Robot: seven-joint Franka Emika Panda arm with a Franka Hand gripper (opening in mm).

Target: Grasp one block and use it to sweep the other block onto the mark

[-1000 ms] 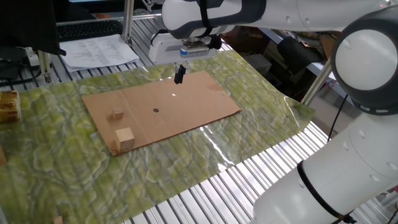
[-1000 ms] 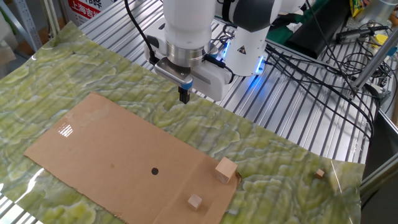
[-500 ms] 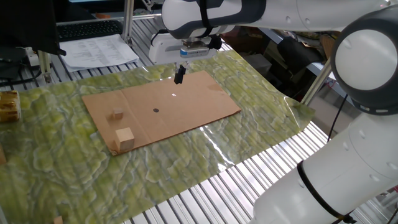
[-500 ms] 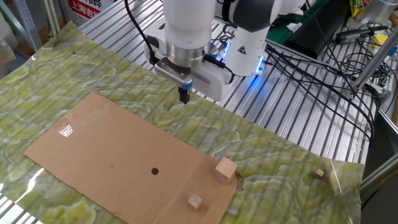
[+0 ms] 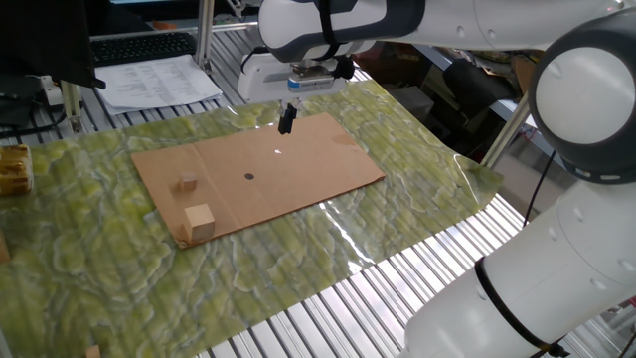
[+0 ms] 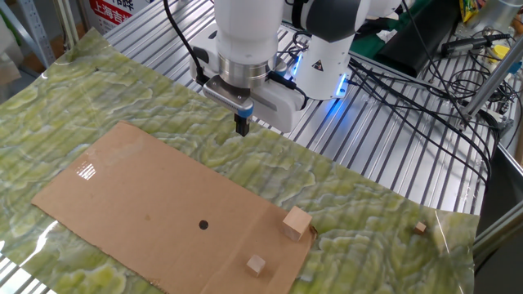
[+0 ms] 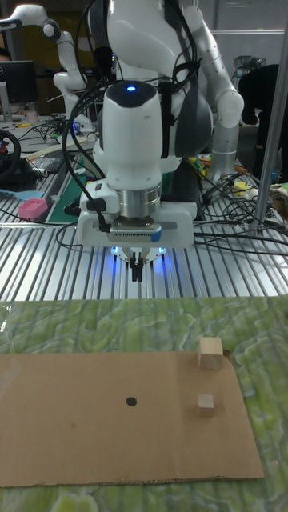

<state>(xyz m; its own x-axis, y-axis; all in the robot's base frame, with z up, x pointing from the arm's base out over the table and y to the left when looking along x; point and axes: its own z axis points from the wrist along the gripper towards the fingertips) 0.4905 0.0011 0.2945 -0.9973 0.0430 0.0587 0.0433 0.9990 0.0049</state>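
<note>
A green mottled mat (image 5: 298, 254) covers a slatted metal table (image 6: 392, 155), and a flat sheet of brown cardboard (image 6: 147, 204) lies on the mat. The gripper (image 6: 242, 126) hangs empty above the cardboard's far edge with its dark fingers pressed together, well apart from both blocks. In the tall fixed view the pale cube (image 7: 210, 353) sits at the cardboard's far right corner, the small brown block (image 7: 206, 405) lies just nearer than it, and the dark dot (image 7: 131, 402) lies to their left.
</note>
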